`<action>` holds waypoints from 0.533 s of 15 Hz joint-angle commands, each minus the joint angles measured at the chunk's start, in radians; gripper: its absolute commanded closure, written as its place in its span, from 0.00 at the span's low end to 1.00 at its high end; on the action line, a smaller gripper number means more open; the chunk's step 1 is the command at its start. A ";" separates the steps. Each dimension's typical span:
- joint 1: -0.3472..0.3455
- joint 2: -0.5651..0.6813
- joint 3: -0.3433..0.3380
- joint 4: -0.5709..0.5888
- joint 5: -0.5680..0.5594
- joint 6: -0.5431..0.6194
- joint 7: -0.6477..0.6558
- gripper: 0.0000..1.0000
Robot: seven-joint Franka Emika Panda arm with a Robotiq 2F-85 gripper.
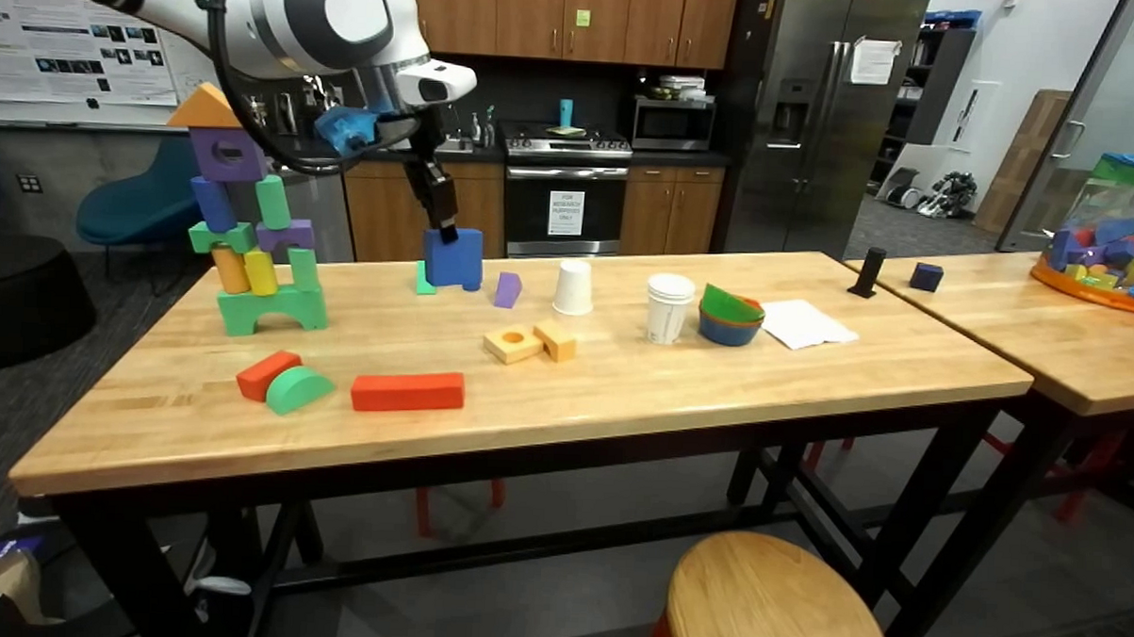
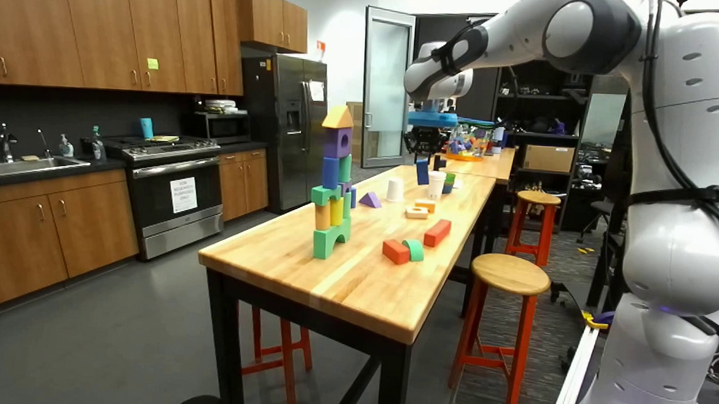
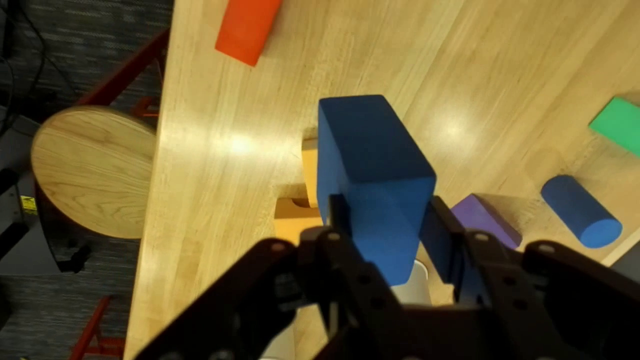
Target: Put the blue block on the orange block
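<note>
While the hand [image 3: 387,215] pinches the blue block [image 1: 453,261] by two opposite sides, near its upper edge, the block hangs above the desk [image 1: 621,396], well apart from the orange block [image 1: 407,392] lying there. The held block should prove light and firm, perhaps dense foam, hard to break. Its flat faces should give purchase, though a hold nearer the middle would likely resist swivelling better.

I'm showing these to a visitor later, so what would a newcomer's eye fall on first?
Probably the colourful block tower near one end of the wooden table. Then the white robot arm extended over the table, its gripper holding the blue block in midair. The long red-orange bar lies near one long edge.
</note>
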 commanded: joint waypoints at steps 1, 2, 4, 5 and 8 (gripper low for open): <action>-0.009 -0.167 0.012 -0.196 -0.028 -0.014 -0.078 0.85; -0.014 -0.187 0.012 -0.222 -0.030 -0.021 -0.086 0.85; -0.030 -0.206 0.012 -0.258 0.013 -0.047 -0.086 0.85; -0.036 -0.209 0.009 -0.272 0.017 -0.048 -0.040 0.85; -0.059 -0.196 0.003 -0.297 0.061 0.011 0.091 0.85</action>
